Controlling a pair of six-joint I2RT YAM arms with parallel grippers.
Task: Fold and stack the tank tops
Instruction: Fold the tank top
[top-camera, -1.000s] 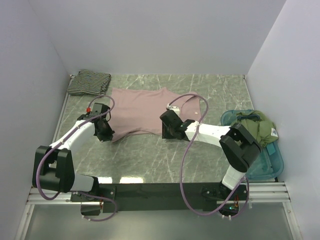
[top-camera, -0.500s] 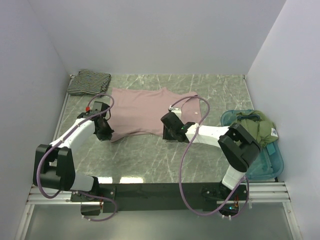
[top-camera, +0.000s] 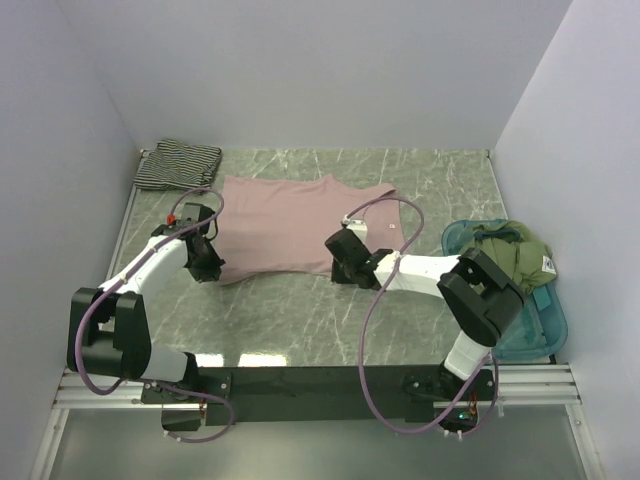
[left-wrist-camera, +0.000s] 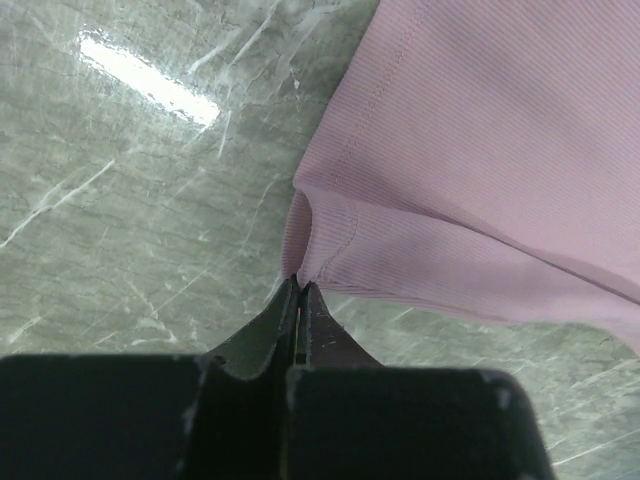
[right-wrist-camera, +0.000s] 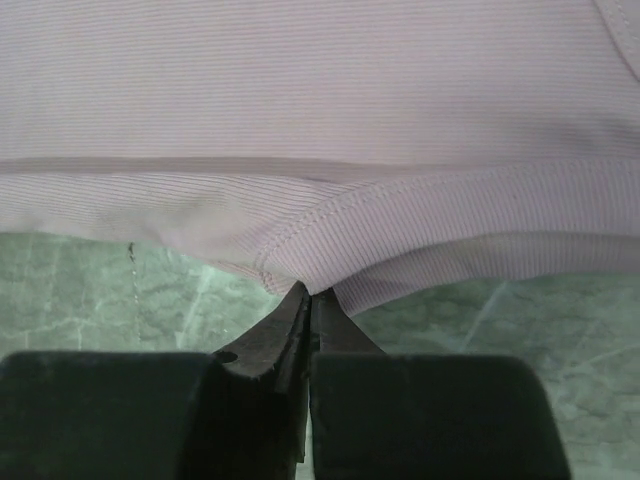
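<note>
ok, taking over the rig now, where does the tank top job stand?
Left pincer: shut on the pink tank top's near-left corner.
Right pincer: shut on its near edge, further right.
The top lies flat mid-table, not yet folded; striped tank top sits folded at the far-left corner.
To do: fold the pink one, stack it with the striped one.
Olive garment lies bunched in the teal tray.

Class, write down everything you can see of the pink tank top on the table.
The pink tank top is thin, finely ribbed, dusty-mauve fabric with stitched hems. It lies spread mostly flat on the green marbled table, its length running left to right. Two layers show along its near edge. The left fingers pinch its near left corner, lifting a small fold, and the right fingers pinch the near edge further right. Both are shut on the cloth.
</note>
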